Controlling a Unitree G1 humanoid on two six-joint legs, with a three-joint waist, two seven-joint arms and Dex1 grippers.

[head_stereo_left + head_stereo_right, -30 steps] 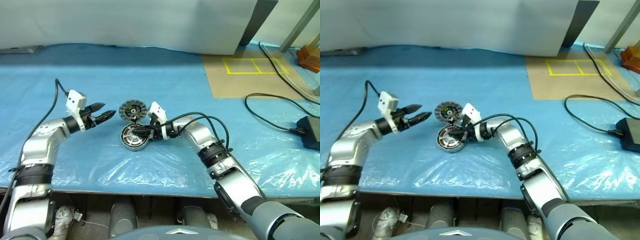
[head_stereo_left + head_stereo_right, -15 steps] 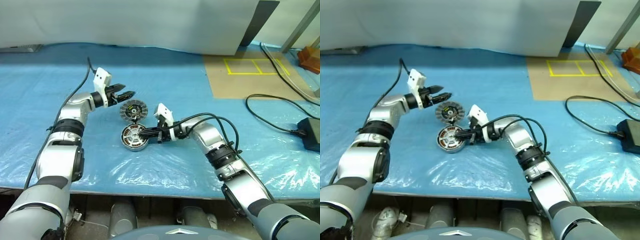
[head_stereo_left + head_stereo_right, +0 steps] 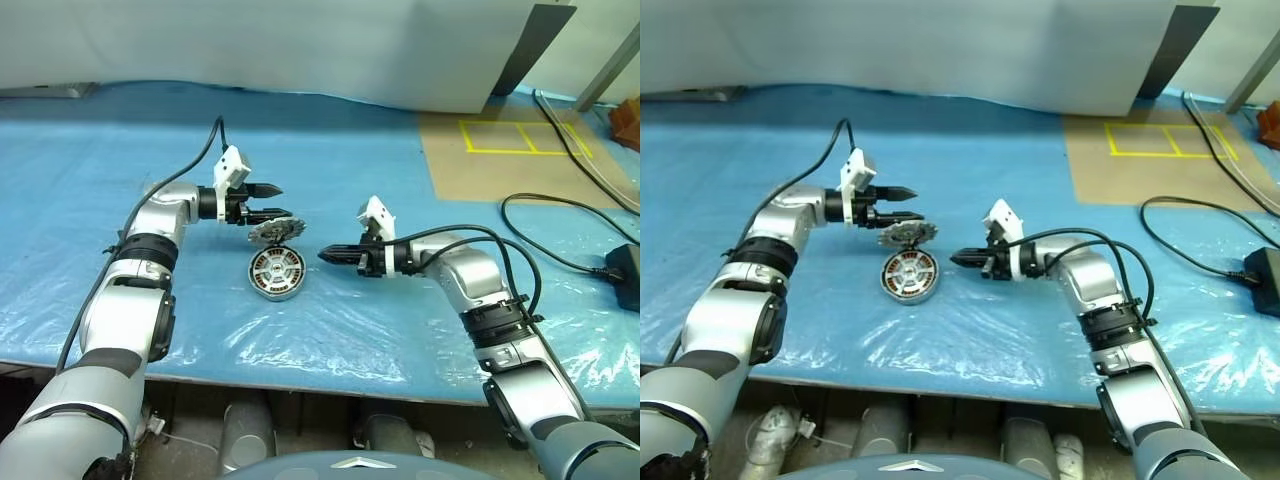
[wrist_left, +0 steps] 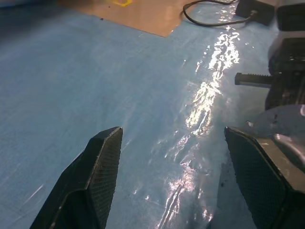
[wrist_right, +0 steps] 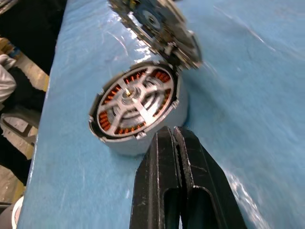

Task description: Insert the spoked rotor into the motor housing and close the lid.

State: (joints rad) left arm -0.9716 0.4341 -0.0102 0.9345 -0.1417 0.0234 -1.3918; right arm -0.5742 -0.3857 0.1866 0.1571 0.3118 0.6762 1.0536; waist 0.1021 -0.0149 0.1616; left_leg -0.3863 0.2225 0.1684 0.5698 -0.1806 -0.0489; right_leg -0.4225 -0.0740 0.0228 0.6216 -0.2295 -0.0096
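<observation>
**Rotor in the housing, lid tipped at its far edge**

The spoked rotor [image 3: 276,273] sits in the motor housing on the blue tabletop [image 3: 400,180]. The motor's lid [image 3: 274,230] leans tilted at its 12 o'clock edge. The left gripper [image 3: 268,200], jaws spread, hovers right at the lid. The right gripper [image 3: 327,255], jaws pressed together and empty, points at the rotor from 3 o'clock, apart from it.

The spoked rotor [image 3: 277,273] is set in the housing on the table [image 3: 330,160], near its front edge. The lid is tilted just behind it, touching its far rim. A cable [image 3: 560,215] is spread well to the right.
</observation>
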